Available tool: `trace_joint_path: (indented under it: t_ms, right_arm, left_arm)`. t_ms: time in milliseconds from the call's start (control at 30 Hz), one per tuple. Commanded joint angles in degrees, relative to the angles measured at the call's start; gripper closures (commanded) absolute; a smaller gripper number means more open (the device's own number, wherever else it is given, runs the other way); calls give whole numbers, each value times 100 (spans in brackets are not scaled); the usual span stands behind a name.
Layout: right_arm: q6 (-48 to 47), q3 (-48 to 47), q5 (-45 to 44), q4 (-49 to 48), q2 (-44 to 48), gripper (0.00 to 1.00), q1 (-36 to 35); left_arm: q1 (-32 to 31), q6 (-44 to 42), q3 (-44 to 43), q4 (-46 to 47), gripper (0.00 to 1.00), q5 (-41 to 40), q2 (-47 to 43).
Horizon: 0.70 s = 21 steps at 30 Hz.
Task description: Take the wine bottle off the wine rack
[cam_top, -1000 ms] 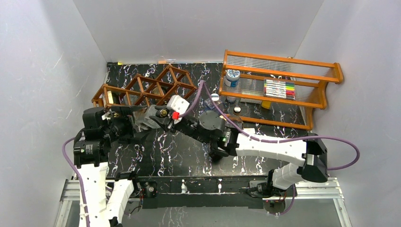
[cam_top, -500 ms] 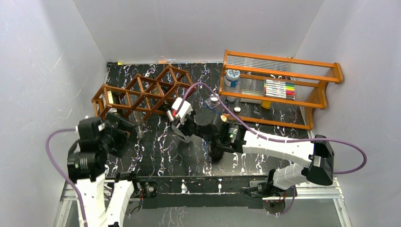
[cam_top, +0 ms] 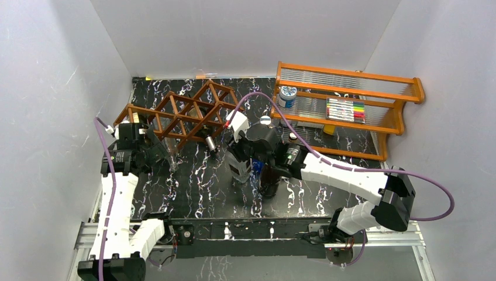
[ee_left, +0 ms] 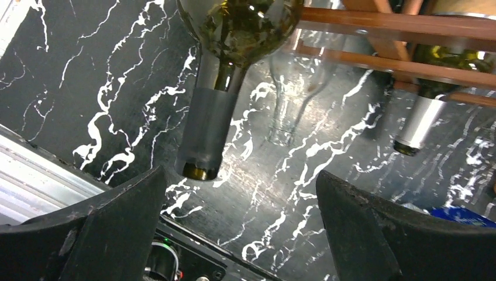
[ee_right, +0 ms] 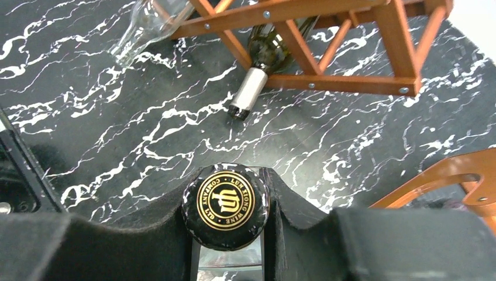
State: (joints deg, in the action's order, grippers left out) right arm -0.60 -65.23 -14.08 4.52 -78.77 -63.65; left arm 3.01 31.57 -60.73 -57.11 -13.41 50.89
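**Right claw** (ee_right: 227, 198): pressed onto the neck of the wine bottle (ee_right: 226, 206), its dark pads flanking a black cap stamped with a gold emblem. Only the right wrist view shows this grip and the cap. Only the overhead view shows where the bottle stands: neck uppermost, near the middle of the desk (cam_top: 199, 181). It is just in front of the right end of the wine rack (cam_top: 187, 111) and clear of the rack's cells. Whether its base touches the desk cannot be told.

**Beyond the claw:** a green bottle (ee_right: 248, 91) with a silver-foiled neck and a clear bottle (ee_right: 146, 20) lie in the rack, necks slanting out toward the desk's near edge.

**Left claw** (ee_left: 245, 234): spread wide and holding nothing, near the rack's left end and well apart from the held bottle. Its wrist view shows three necks jutting from the rack above the desk, more plainly than the overhead view does.

**Far right corner:** an orange shelf unit (cam_top: 351, 99) stands apart from the rack.
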Motion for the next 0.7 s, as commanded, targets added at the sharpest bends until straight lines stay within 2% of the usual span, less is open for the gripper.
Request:
trace_joint_path:
  t_ms: [0, 67, 167, 267, 467, 567, 667]
  right_arm:
    - [526, -414, 173, -659, 52, 80, 67]
    - [600, -465, 109, -579, 14, 74, 74]
    - [558, -551, 127, -480, -22, 56, 90]
    - [535, -545, 160, -463, 25, 36, 90]
    - [510, -654, 283, -333, 173, 18, 92]
    - [514, -910, 327, -36, 187, 3, 80]
    - [532, -1258, 443, 271, 228, 2, 41]
  left_arm:
    - [-4, -90, 333, 782, 2, -635, -224]
    - [-4, -23, 416, 935, 2, -800, -392]
    - [3, 151, 636, 967, 2, -1167, -516]
    - [33, 352, 982, 1069, 2, -1162, -434]
    - [77, 28, 1500, 2090, 8, -850, -494]
    - [117, -153, 1647, 2357, 17, -916, -388]
    - [220, -291, 1853, 2702, 28, -910, -326]
